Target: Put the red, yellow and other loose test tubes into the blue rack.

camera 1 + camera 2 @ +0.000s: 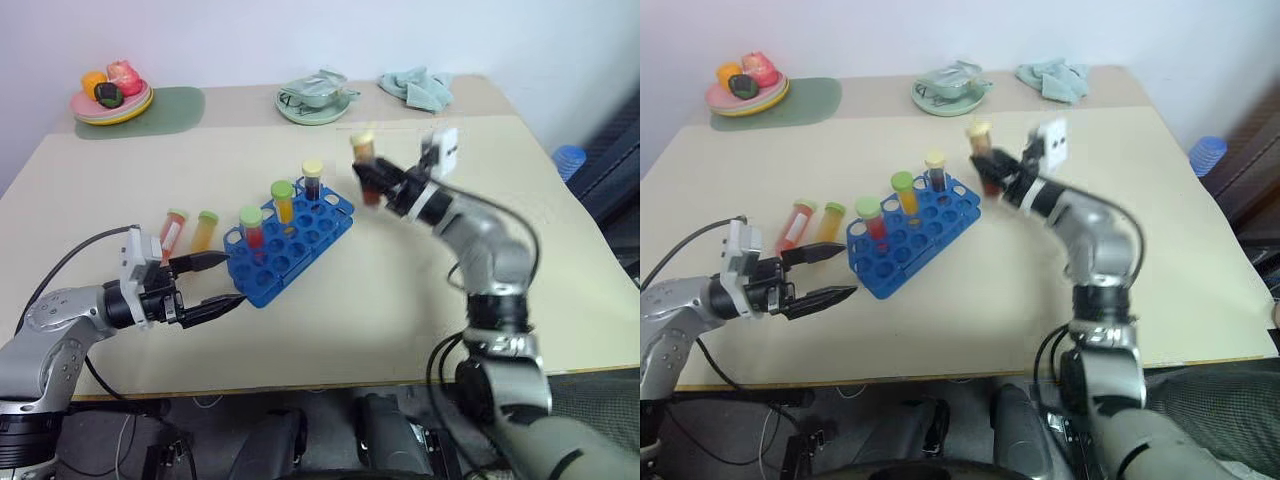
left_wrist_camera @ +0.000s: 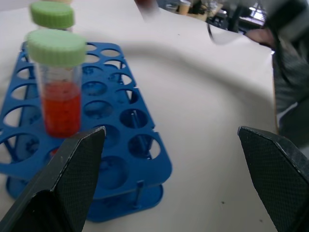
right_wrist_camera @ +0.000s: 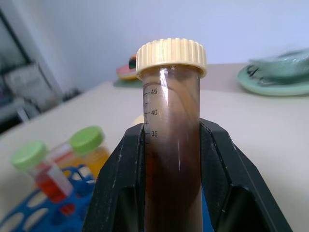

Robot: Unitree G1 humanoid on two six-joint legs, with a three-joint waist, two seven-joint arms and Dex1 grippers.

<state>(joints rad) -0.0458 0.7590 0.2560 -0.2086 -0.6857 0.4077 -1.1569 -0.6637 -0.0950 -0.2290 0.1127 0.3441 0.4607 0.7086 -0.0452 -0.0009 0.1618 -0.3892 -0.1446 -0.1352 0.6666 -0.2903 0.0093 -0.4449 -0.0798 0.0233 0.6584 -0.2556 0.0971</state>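
Found the left gripper (image 1: 222, 283) nearest, low over the pale tabletop (image 1: 400, 310), just off the near-left corner of the bright blue plastic rack with its grid of round holes (image 1: 300, 245). Fingers spread wide, nothing between them.

Noted two loose tubes lying flat on the table just left of the rack, side by side: a clear plastic tube of red liquid with a pale green cap (image 1: 172, 233) and a clear plastic tube of yellow-orange liquid with a green cap (image 1: 205, 231). Neither touched by a gripper.

Counted three capped tubes already upright in the rack: red (image 1: 250, 227), yellow-orange (image 1: 283, 201) and dark (image 1: 312, 180).

Beyond the rack's far right corner, found the right gripper (image 1: 372, 188) raised above the table, clamped tight on a clear plastic tube of dark brown liquid with a pale yellow ribbed cap (image 3: 171, 145), cap uppermost, tube close to upright.

Farther back: a plate of fruit (image 1: 128, 110) on a green mat (image 1: 175, 108), a pale green dish (image 1: 312, 108), a crumpled pale green cloth (image 1: 415, 88).

Judged the step in hand as carrying the brown tube to the rack. Next move would call for lining the tube's base over an empty hole, keeping it vertical, lowering it in, then releasing; red and yellow-orange tubes left for afterwards.
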